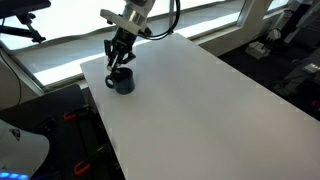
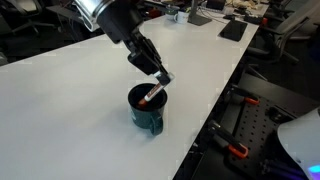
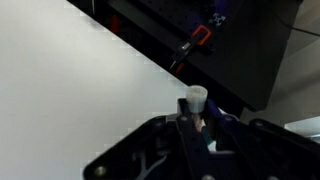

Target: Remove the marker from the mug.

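Note:
The dark navy mug [image 1: 122,82] stands near the table's edge and shows in both exterior views [image 2: 146,115]. The marker [image 2: 151,97], reddish with a pale end, leans tilted with its lower end inside the mug's mouth. My gripper [image 2: 161,79] is right above the mug [image 1: 119,60], and its fingers are closed on the marker's upper end. In the wrist view the marker's white cap [image 3: 195,97] sticks out between the dark fingers of the gripper [image 3: 197,122]. The mug itself is mostly hidden there.
The white table [image 1: 200,100] stretches away from the mug [image 2: 70,90]. Its edge lies close to the mug, with a dark floor and red-handled tools [image 2: 237,151] below. Office clutter lines the far side.

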Robot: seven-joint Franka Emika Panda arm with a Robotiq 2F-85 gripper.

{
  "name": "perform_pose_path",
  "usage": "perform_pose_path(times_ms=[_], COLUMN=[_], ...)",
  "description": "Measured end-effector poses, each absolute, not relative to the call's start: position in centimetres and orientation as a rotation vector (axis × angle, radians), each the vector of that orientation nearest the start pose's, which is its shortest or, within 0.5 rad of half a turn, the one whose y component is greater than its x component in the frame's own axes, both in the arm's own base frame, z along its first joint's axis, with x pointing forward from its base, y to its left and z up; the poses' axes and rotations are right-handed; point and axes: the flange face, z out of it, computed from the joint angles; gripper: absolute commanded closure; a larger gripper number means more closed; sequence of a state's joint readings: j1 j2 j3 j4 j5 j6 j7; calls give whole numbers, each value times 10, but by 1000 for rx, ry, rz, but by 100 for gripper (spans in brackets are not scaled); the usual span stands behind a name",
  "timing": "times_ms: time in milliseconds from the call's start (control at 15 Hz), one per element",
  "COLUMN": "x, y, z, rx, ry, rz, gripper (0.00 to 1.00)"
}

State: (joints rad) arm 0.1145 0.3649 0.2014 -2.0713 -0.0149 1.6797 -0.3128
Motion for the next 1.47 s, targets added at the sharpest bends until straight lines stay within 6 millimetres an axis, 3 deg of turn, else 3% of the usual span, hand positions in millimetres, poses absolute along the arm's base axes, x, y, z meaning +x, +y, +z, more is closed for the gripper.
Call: perform_pose_path(times_ms=[267,467,667,800,1067,1267,1467], x=[467,468,474,479,488,492,490], y=[153,145,120,95,39,3,-16], z=[291,337,371,384,378,354,316], rx=[-2676,-2704,-2806,-2860,-2954,-3051,-3131], ry=[-850,-783,-620,-496,-222,-32,87], rz=[1169,1107,995,913,742,629,586], gripper=[96,96,96,96,96,96,96])
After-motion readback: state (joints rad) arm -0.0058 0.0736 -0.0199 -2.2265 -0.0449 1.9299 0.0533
